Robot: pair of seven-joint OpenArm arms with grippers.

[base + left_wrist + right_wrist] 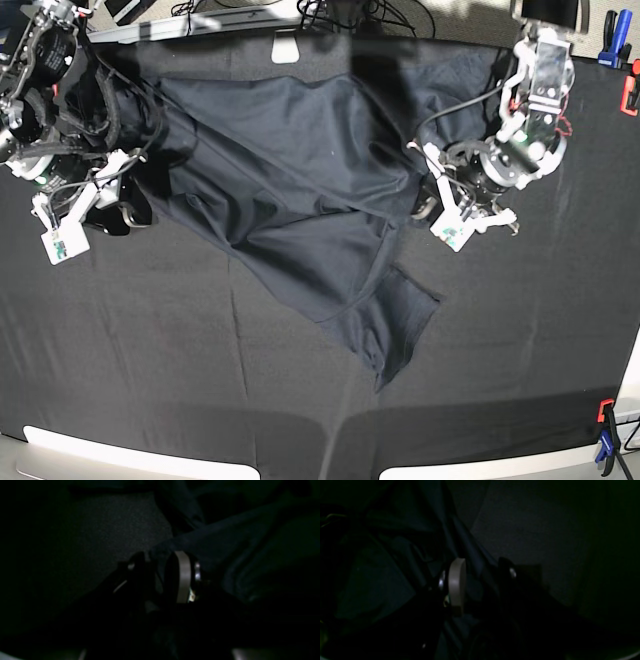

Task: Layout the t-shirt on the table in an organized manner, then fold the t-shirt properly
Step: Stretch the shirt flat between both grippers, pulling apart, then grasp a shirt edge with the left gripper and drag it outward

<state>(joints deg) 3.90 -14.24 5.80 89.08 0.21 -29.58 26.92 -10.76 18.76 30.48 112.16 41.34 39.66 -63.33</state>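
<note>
The left tool (160, 562) hovers part open by an edge of the dark navy t-shirt (290, 190), low over the black cloth-covered tabletop (150, 360). The right tool (480, 572) likewise hangs part open above the shirt at the opposite side. The shirt lies loose beneath them across the far half of the tabletop, creased, with one sleeve trailing toward the near edge.

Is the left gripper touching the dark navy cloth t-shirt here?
Not touching. In the left wrist view the dark navy cloth t-shirt lies below the left gripper's open fingers; the base view puts that gripper above the shirt's edge.
</note>
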